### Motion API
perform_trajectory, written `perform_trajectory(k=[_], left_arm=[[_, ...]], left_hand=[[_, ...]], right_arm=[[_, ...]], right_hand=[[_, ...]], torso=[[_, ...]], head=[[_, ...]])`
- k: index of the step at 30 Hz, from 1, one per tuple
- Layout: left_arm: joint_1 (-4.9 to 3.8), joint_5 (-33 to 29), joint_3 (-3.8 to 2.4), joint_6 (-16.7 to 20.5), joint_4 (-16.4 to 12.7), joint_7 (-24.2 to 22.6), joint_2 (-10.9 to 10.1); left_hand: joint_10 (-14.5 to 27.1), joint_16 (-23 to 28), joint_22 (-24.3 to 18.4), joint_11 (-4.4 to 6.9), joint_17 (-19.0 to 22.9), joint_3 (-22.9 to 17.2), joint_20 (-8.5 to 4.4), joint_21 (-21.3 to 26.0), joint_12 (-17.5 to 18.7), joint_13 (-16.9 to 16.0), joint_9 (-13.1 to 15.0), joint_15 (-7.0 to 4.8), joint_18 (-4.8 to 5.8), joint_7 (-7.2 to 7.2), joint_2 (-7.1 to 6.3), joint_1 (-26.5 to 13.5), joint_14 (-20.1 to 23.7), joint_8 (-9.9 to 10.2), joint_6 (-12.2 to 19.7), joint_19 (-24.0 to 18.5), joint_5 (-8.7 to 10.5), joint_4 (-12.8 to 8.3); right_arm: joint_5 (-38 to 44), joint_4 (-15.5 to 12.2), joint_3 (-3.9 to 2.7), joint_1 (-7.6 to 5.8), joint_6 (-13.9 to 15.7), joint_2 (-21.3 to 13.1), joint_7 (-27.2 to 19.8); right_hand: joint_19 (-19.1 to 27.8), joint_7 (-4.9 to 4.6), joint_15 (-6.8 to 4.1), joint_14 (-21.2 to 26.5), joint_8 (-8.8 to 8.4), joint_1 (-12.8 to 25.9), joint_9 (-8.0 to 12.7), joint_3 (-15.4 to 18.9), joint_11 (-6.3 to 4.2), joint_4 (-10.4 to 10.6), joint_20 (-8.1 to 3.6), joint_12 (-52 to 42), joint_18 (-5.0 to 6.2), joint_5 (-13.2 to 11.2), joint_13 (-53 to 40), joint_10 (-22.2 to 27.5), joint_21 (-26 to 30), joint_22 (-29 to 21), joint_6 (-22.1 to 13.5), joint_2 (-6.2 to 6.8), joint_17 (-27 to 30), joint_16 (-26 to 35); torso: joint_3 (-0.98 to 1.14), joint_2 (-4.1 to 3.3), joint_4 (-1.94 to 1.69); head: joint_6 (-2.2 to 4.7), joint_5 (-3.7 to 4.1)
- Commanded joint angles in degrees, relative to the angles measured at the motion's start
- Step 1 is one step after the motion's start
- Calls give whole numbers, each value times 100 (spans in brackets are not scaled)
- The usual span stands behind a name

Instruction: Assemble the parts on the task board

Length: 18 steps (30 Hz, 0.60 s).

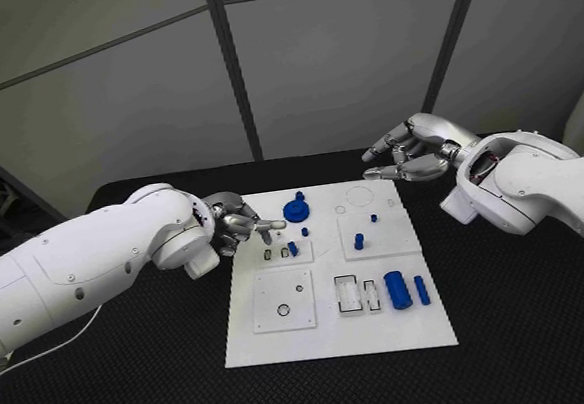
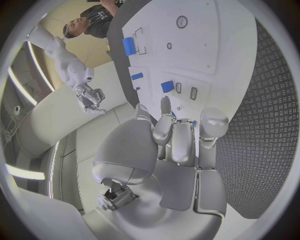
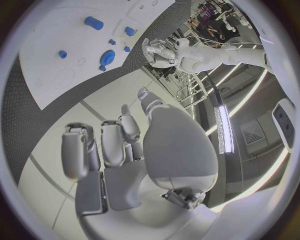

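Note:
The white task board (image 1: pixel 338 332) lies in the middle of the black table. A blue gear-like part (image 1: pixel 296 209) stands near its far edge, with small blue pegs (image 1: pixel 359 242) around the middle. A thick blue cylinder (image 1: pixel 396 290) and a slimmer one (image 1: pixel 422 290) lie at the near right. My left hand (image 1: pixel 245 226) hovers at the board's far left edge, fingers stretched toward the gear, holding nothing. My right hand (image 1: pixel 413 151) hangs above the far right corner with loosely bent fingers and nothing in them. The left wrist view shows the left hand (image 2: pixel 181 140) over the board (image 2: pixel 206 50). The right wrist view shows the right hand (image 3: pixel 119 145) and the gear (image 3: pixel 107 56).
Square inset plates with holes and slots sit on the board, one at the near left (image 1: pixel 284 299). Black textured table (image 1: pixel 539 311) surrounds the board on all sides. A grey panelled wall stands behind the table.

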State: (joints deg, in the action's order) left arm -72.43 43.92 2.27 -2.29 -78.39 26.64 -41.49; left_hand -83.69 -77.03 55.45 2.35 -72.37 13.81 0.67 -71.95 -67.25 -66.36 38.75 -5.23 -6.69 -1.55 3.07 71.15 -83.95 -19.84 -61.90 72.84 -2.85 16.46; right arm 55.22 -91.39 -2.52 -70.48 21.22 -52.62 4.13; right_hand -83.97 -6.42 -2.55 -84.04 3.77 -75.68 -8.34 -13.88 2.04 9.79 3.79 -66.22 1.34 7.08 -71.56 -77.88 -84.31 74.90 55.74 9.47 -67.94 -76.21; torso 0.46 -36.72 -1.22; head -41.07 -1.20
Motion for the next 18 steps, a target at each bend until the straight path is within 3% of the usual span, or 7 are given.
perform_trajectory(k=[1,3,6,10,18], left_arm=[[-125,317,142,-279,131,501,183],[-183,324,240,-285,209,540,306],[-227,330,316,-309,291,592,439],[-254,355,364,-352,384,659,592],[-268,403,384,-399,513,709,773]], left_hand=[[-114,-81,153,20,-104,46,2,-104,-216,-536,136,-48,59,6,51,-10,-285,-34,61,51,-3,-3],[-113,-99,206,16,-127,68,3,-142,-237,-597,223,-51,66,9,60,-3,-285,-31,79,55,-1,-4],[-119,-124,265,16,-160,94,3,-182,-274,-674,313,-49,73,8,69,-5,-287,-24,96,60,1,-3],[-122,-149,348,13,-193,134,5,-237,-295,-760,444,-49,82,7,85,-18,-286,-2,116,68,2,1],[-123,-157,389,12,-204,152,7,-264,-295,-805,525,-47,85,6,117,-26,-284,19,128,68,0,1]], right_arm=[[-237,-11,-5,-14,17,25,267],[-244,0,-5,-15,29,47,296],[-248,16,-4,-15,39,79,317],[-247,23,-4,-16,55,105,334],[-214,48,-4,-16,50,157,349]], right_hand=[[-136,-5,-4,-109,18,-15,-12,-5,-40,27,6,43,61,139,22,1,41,811,56,15,10,24],[-136,-5,-4,-110,17,-17,-13,-6,-40,28,6,45,61,147,24,2,42,809,57,16,9,25],[-135,-5,-4,-110,16,-20,-15,-6,-41,29,5,55,62,161,33,7,45,807,58,20,16,31],[-135,-5,-4,-109,16,-21,-16,-6,-41,30,5,58,62,166,36,9,46,806,59,22,18,34],[-135,-4,-5,-111,15,-26,-18,-7,-42,31,4,61,62,180,38,11,48,805,60,26,14,33]], torso=[[8,21,12],[7,19,11],[1,8,10],[-4,-6,-6],[-5,-21,12]], head=[[-10,8],[-7,4],[-10,0],[-17,-9],[-36,-26]])
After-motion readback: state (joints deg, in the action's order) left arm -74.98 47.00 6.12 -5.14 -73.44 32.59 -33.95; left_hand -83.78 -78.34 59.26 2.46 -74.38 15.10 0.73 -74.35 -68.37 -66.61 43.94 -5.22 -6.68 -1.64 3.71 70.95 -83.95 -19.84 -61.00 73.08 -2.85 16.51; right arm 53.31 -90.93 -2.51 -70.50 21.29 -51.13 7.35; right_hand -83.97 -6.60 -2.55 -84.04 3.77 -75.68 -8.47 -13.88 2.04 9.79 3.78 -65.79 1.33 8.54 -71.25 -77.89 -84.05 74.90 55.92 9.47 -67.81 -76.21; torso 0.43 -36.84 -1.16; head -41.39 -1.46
